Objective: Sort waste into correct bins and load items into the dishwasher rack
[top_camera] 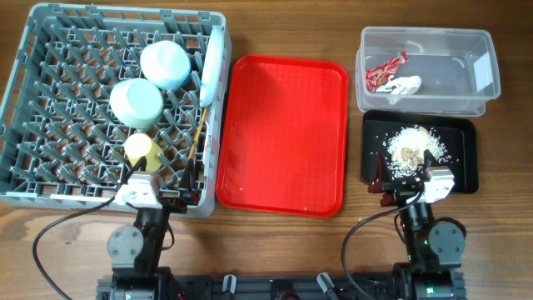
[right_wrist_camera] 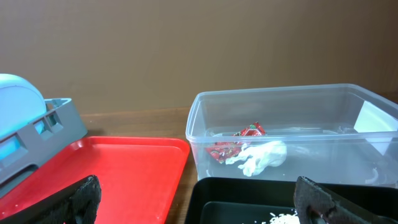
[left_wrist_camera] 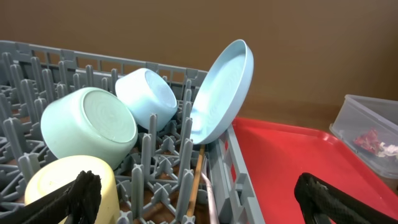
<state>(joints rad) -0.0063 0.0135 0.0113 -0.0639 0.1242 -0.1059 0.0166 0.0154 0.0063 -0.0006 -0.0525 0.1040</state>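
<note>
Over the table, the rack [top_camera: 25, 100] is holding the blue bowl [top_camera: 166, 64], green bowl [top_camera: 136, 102] and cup [top_camera: 142, 149], with the plate [top_camera: 214, 62] standing on edge along its right wall and the chopsticks [top_camera: 197, 137] lying beside it. The tub [top_camera: 429, 50] is holding the wrapper [top_camera: 385, 71] and napkin [top_camera: 406, 84]. The black tray [top_camera: 462, 158] is carrying the scraps [top_camera: 412, 148]. The red tray [top_camera: 283, 133] is sitting between rack and bins. The left gripper [top_camera: 158, 193] is hanging at the rack's near wall and the right gripper [top_camera: 408, 185] over the black tray's near edge.

At the left wrist, the fingers [left_wrist_camera: 62, 202] are spreading wide, partly hiding the cup. A pale thin piece by the chopsticks is too cut off to name.

At the right wrist, the fingers [right_wrist_camera: 74, 199] are likewise standing wide apart, and only a few scraps are showing at the bottom edge.
</note>
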